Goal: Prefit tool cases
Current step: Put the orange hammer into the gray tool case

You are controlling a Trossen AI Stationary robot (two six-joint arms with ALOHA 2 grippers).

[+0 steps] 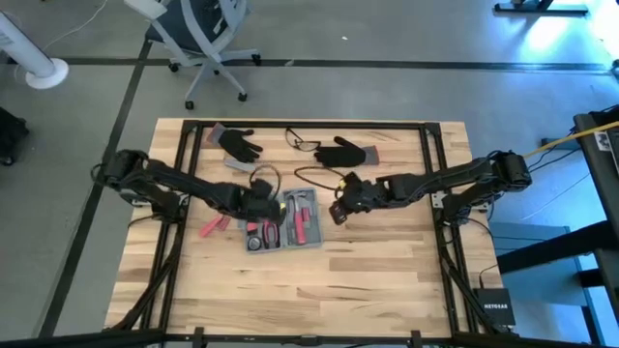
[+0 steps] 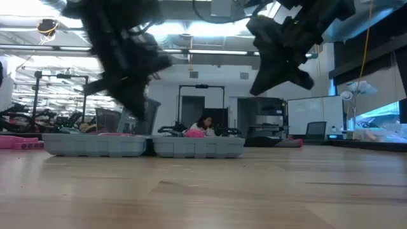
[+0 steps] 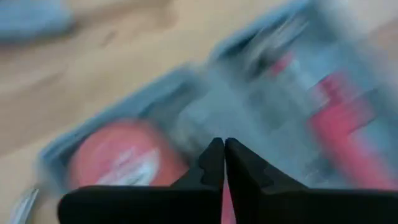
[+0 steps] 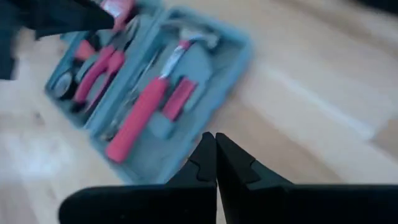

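The left gripper point(image 3: 224, 163) shows its two dark fingers pressed together, tips meeting, above the open tool case point(image 3: 205, 106), which lies blurred on the wooden table point(image 3: 93, 68). A round red thing point(image 3: 121, 158) sits in one compartment of the grey-blue case, and a long red-handled tool point(image 3: 345, 124) lies in another

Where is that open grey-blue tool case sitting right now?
In the high view the tool case lies open near the middle of the wooden table, between the two grippers, with the black gloves beyond it and a loose red tool at its left.
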